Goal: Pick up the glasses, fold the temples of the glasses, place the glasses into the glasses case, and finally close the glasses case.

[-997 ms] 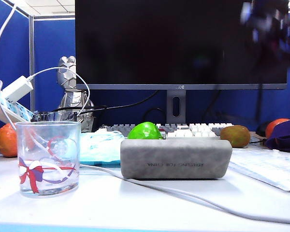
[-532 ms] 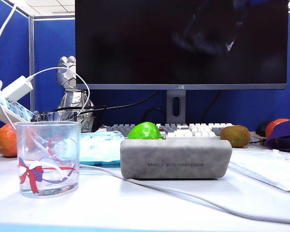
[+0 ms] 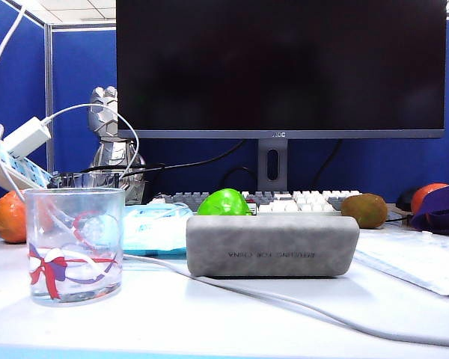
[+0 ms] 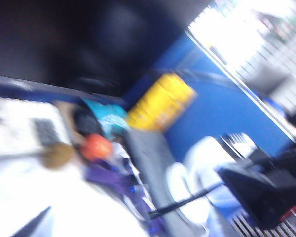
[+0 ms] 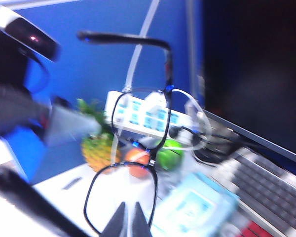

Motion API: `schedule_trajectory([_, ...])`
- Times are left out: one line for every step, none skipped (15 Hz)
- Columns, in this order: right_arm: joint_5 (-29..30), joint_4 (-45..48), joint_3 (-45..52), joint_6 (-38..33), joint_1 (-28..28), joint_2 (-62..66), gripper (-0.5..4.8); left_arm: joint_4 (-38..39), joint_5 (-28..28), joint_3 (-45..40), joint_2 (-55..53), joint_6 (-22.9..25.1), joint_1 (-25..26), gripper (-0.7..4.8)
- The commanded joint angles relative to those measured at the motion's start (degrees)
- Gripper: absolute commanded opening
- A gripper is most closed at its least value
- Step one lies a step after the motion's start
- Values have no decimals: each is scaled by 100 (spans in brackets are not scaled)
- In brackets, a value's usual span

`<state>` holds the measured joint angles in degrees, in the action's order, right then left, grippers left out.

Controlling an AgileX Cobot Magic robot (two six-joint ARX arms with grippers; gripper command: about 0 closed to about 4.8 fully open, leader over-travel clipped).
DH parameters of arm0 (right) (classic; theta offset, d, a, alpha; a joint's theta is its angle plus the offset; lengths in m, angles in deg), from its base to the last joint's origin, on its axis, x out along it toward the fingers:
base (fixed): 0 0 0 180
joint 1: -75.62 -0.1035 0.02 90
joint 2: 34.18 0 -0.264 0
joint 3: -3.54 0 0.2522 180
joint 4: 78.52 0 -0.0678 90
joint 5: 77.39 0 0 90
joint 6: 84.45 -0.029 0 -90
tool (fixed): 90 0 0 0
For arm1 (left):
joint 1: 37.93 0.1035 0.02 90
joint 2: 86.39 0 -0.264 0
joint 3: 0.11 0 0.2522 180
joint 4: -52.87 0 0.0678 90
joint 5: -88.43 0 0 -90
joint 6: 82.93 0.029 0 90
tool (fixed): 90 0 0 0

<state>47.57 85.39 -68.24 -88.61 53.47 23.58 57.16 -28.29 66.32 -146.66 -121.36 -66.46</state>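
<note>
The grey glasses case (image 3: 272,245) stands open on the white desk in front of the keyboard. Neither arm nor the glasses show in the exterior view. In the right wrist view my right gripper (image 5: 129,220) is shut, its fingertips pressed together at the lower lens rim of the black-framed glasses (image 5: 138,118), which hang in the air above the desk. One temple (image 5: 123,37) sticks out unfolded. The left wrist view is badly blurred. One dark fingertip (image 4: 33,224) of my left gripper (image 4: 130,230) sits far off to the side, and nothing lies between the jaws.
A ribbon-printed tumbler (image 3: 75,243) stands at the front left, and a white cable (image 3: 284,299) runs across the desk. Behind the case are a pale blue packet (image 3: 156,228), a lime (image 3: 224,202), a keyboard (image 3: 299,200), a kiwi (image 3: 365,210), oranges and the monitor (image 3: 280,67).
A blurred dark arm shape crossed in front of the monitor from the upper right toward the middle, then left the exterior view. The case and the desk items have not moved.
</note>
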Motion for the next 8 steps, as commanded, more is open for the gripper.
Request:
schedule_trajectory([-372, 321, -33, -35, -400, -17, -5, -345, 9, 20, -118, -164, -149, 404])
schedule_trajectory([-511, 411, -33, -35, -544, -17, -5, -341, 98, 20, -127, -166, -149, 404])
schedule_trajectory([-614, 498, -33, -33, -664, -17, -5, -337, 175, 20, -127, -166, -149, 404])
schedule_trajectory([-706, 586, -33, -31, -780, -17, -5, -343, 245, 20, -127, -166, -149, 404])
schedule_trajectory([-778, 619, -33, -31, -907, -17, -5, -345, 304, 20, -127, -166, -149, 404])
schedule_trajectory([-846, 605, -33, -28, -1008, -17, -5, -345, 354, 20, -136, -168, -149, 404])
schedule_trajectory([-852, 603, -33, -26, -1075, -15, -5, -345, 356, 20, -138, -168, -149, 404])
schedule_trajectory([-857, 603, -33, -2, -1154, -15, -5, -345, 356, 20, -149, -166, -149, 404])
